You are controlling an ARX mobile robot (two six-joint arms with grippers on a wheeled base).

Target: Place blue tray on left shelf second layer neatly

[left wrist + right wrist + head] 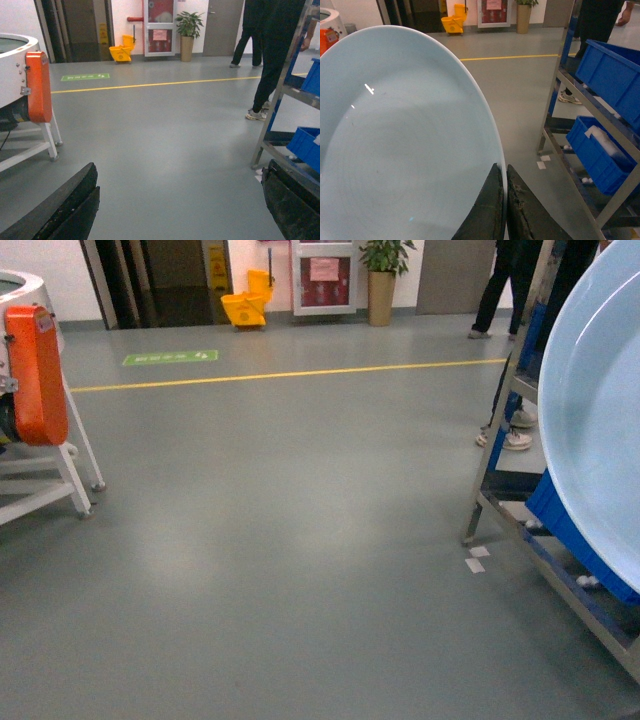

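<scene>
Your right gripper [504, 200] is pinched on the rim of the blue tray [405, 150], one dark finger on each face of the edge at the bottom centre of the right wrist view. The tray is tilted up on edge and fills the left two thirds of that view; in the head view it covers the right edge of the frame [600, 410].

Your left gripper [180, 210] is spread wide and holds nothing; its two black fingers [65, 210] sit in the lower corners of the left wrist view with bare floor between them.

The steel shelf [580, 100] stands at the right of the right wrist view, just beside the tray's edge. One blue crate [615, 80] occupies the upper tier visible there, and a second blue crate [600, 155] sits on the tier below, with something pale inside.

A person [272, 55] in dark clothes stands by the rack's far end. A white machine with an orange panel [35, 375] stands at the left, a yellow mop bucket [247, 308] and a potted plant [384, 275] by the far wall.
</scene>
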